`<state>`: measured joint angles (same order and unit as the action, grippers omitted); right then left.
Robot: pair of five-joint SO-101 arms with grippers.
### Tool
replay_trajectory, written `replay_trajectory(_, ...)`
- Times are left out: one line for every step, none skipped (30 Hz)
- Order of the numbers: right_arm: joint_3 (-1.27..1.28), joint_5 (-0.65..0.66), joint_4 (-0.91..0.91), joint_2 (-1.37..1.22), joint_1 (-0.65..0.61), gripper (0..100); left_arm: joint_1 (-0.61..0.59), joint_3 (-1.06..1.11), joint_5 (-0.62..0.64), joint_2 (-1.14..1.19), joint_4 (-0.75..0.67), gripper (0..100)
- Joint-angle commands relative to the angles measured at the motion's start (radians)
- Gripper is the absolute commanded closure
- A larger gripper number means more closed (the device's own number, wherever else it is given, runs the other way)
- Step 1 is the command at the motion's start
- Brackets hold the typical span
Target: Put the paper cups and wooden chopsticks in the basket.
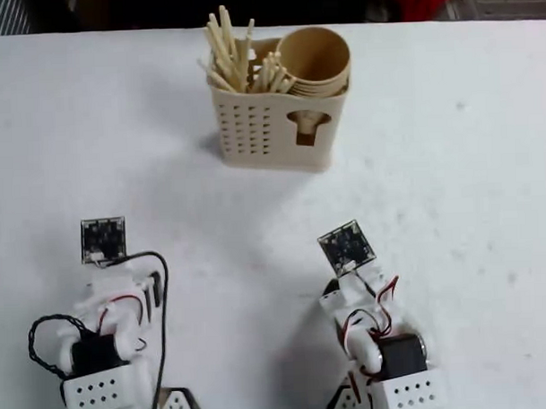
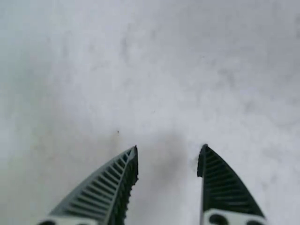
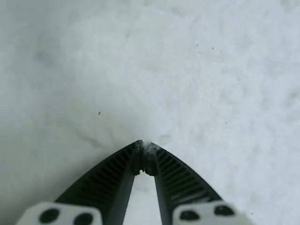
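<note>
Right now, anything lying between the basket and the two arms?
No. In the high view that stretch of table is bare; cups and chopsticks already stand in the basket.

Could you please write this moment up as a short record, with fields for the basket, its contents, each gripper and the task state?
basket: cream, perforated, upright at the far middle of the table
paper cups: stacked inside the basket
wooden chopsticks: standing in the basket beside the cups
left gripper: open, empty, over bare table
right gripper: shut, fingertips meeting on nothing, over bare table
task state: cups and chopsticks appear already in the basket
</note>
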<state>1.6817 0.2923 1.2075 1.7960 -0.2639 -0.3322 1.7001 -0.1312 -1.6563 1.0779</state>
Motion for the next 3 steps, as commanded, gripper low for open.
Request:
replay_trajectory(0.008,-0.003,0.012,0.007,0.001,97.9,-0.007,-0.005,-0.006,-0.001,0.003,79)
replay_trajectory(0.008,-0.003,0.012,0.007,-0.001,97.9,-0.007,-0.005,-0.006,-0.001,0.003,79)
replay_trajectory(0.008,-0.003,0.012,0.007,-0.001,97.9,-0.007,-0.005,-0.006,-0.001,0.003,79)
